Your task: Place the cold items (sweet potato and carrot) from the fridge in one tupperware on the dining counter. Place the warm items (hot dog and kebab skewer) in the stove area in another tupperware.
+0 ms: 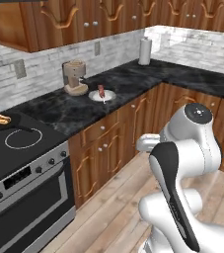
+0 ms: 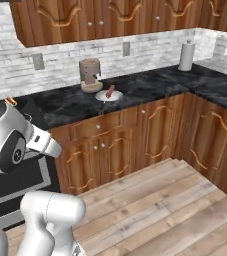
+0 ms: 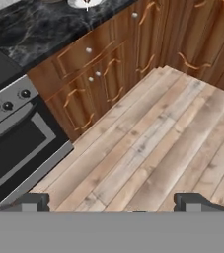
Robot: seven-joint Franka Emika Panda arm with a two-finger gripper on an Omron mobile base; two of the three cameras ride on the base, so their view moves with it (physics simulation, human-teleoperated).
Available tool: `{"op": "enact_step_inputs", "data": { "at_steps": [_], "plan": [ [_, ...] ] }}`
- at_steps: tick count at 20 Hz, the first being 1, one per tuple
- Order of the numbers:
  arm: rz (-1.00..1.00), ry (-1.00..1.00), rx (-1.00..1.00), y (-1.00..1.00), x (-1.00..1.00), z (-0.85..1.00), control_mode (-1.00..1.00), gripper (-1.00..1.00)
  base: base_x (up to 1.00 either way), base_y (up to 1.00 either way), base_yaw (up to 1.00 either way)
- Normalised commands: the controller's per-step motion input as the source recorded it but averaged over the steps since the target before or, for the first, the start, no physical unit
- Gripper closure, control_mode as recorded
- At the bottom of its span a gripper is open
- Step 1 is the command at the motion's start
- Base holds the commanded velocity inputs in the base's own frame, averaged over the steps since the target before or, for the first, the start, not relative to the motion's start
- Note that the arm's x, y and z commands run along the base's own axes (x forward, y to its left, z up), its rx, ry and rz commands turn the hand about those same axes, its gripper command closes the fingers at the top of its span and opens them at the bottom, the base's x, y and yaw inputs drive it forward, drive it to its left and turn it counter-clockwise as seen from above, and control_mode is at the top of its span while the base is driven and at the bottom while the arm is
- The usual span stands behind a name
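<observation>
Along the back wall, left base view: a black marble counter (image 1: 59,111) runs from the stove (image 1: 15,148) to the far corner, under wooden wall cabinets (image 1: 44,22) and a pale brick backsplash.
Stove top: the hot dog (image 1: 1,118) lies in a dark pan (image 1: 7,123) near the back left of the cooktop.
Counter middle: the kebab skewer (image 1: 101,92) rests on a white plate (image 1: 102,96), just beside a coffee machine (image 1: 75,77).
Counter corner: a paper towel roll (image 1: 145,51) stands upright.
Floor: light wooden planks below brown base cabinets (image 1: 108,143).
Right base view: same counter; skewer and plate sit near its middle, between the front edge and the wall, coffee machine close behind, paper towel roll at the far right corner.
Hand view: gripper (image 3: 111,202) hangs over the plank floor, its two finger tips spread wide with nothing between them; stove front at left, plate at the top edge.
</observation>
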Motion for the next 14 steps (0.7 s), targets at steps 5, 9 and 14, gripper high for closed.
{"op": "enact_step_inputs", "data": {
  "at_steps": [5,9,14],
  "plan": [
    [0.00,0.00,0.00,0.00,0.00,0.00,1.00,-1.00,1.00,-0.20,0.12],
    [0.00,0.00,0.00,0.00,0.00,0.00,1.00,-1.00,1.00,-0.22,0.13],
    [0.00,0.00,0.00,0.00,0.00,0.00,1.00,-1.00,0.87,-0.15,0.19]
  ]
}}
